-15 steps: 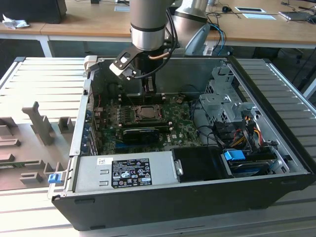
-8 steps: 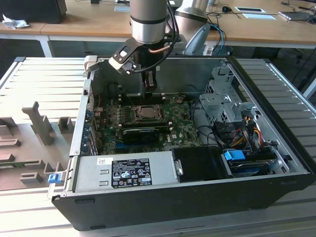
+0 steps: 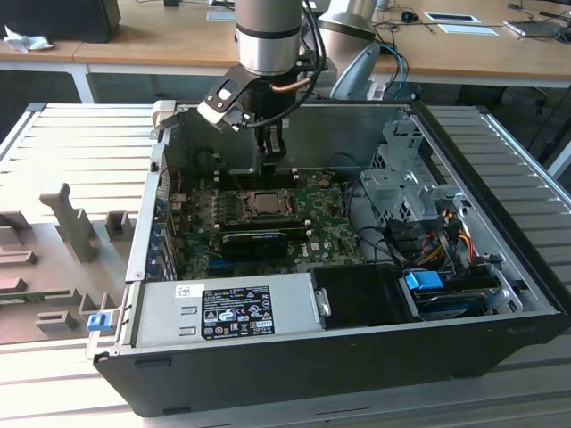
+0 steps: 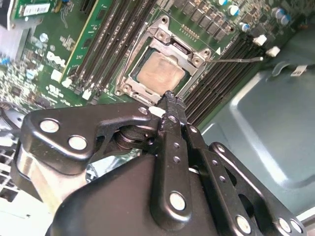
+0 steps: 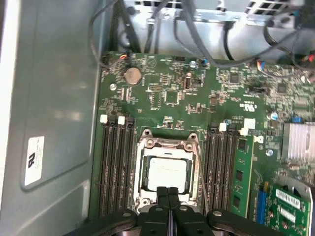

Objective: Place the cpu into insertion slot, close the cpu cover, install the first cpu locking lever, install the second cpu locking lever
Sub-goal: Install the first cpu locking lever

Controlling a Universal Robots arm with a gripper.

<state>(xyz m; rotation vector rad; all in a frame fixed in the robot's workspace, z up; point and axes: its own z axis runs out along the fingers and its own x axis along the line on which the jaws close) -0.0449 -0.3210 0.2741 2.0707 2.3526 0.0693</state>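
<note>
The cpu [image 5: 167,173] [image 4: 160,73] [image 3: 265,201] lies silvery and flat in the insertion slot [image 5: 140,195] on the green board. The cpu cover [image 5: 168,145] [image 4: 173,47], a silver frame, lies down around the chip's edges. A thin wire locking lever [image 4: 240,60] [image 5: 201,173] sticks out along one side of the socket, over the memory slots. My gripper [image 5: 168,192] [image 4: 170,96] [image 3: 272,150] hovers just above the socket's edge, its black fingers shut together with nothing between them.
Black memory slots [image 5: 115,162] flank the socket on both sides. A long black expansion card [image 3: 257,241] sits in front of the socket in the exterior view. The case's grey walls [image 5: 54,108], cables [image 3: 437,241] and a drive cage [image 3: 397,183] surround the board.
</note>
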